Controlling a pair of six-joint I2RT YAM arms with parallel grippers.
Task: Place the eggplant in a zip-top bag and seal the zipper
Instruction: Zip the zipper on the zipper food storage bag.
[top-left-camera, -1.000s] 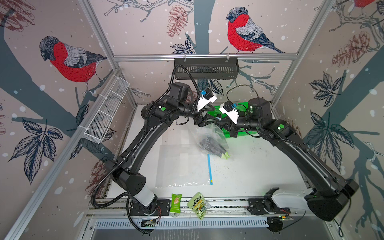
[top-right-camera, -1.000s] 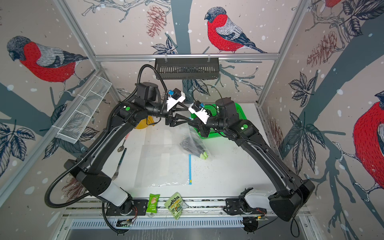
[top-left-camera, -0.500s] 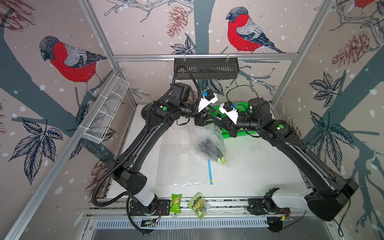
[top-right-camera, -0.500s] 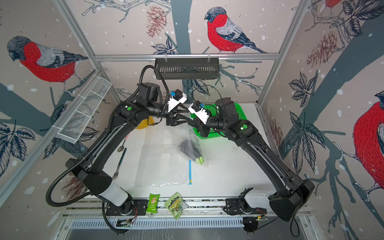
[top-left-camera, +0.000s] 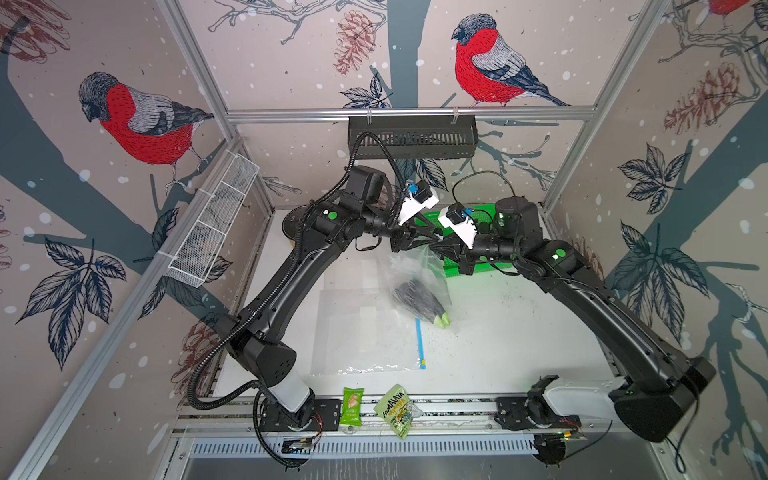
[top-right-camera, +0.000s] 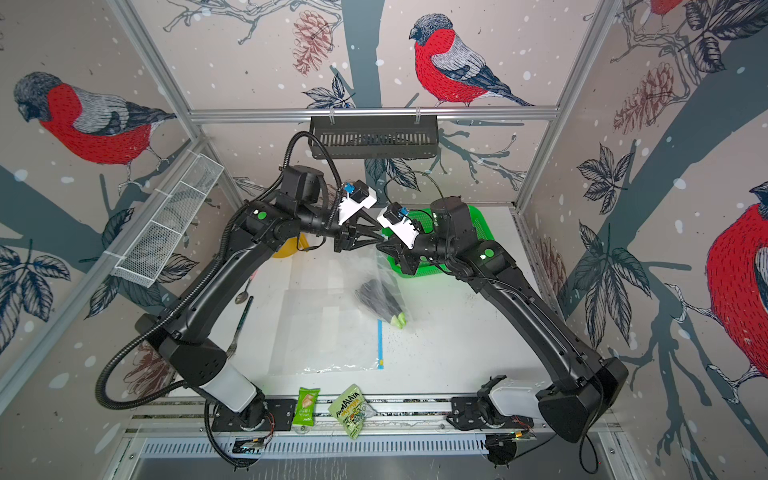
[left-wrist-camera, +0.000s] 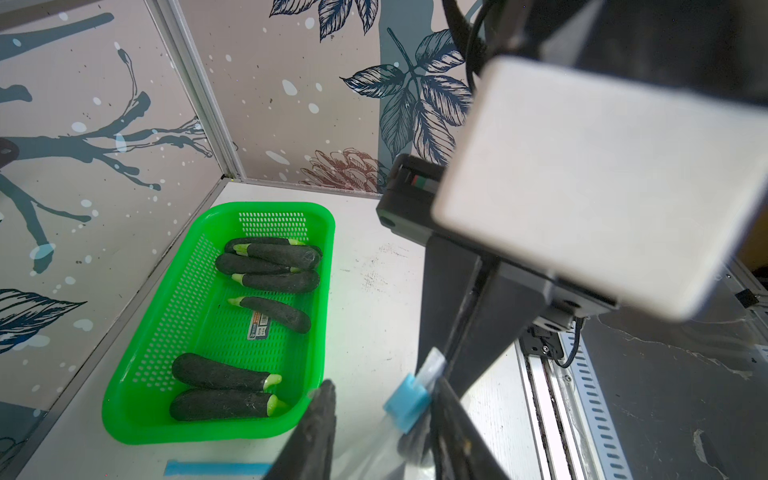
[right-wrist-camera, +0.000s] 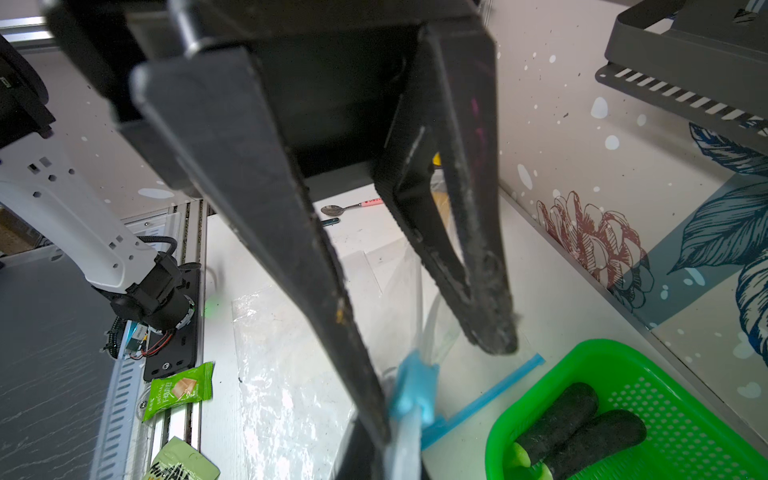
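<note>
Bag hangs mid frame, eggplant inside. Right gripper pinches its top. Left gripper fingers apart round blue slider. Could miss slider; hard tug drops bag.

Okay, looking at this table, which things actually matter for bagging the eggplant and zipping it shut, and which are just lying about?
In the job:
eggplant, inside the held-up zip-top bag
blue slider
left end effector
right end effector

Just lying about:
green basket with spare eggplants
flat bag on the table
small snack packet
larger snack packet
spoon
</note>
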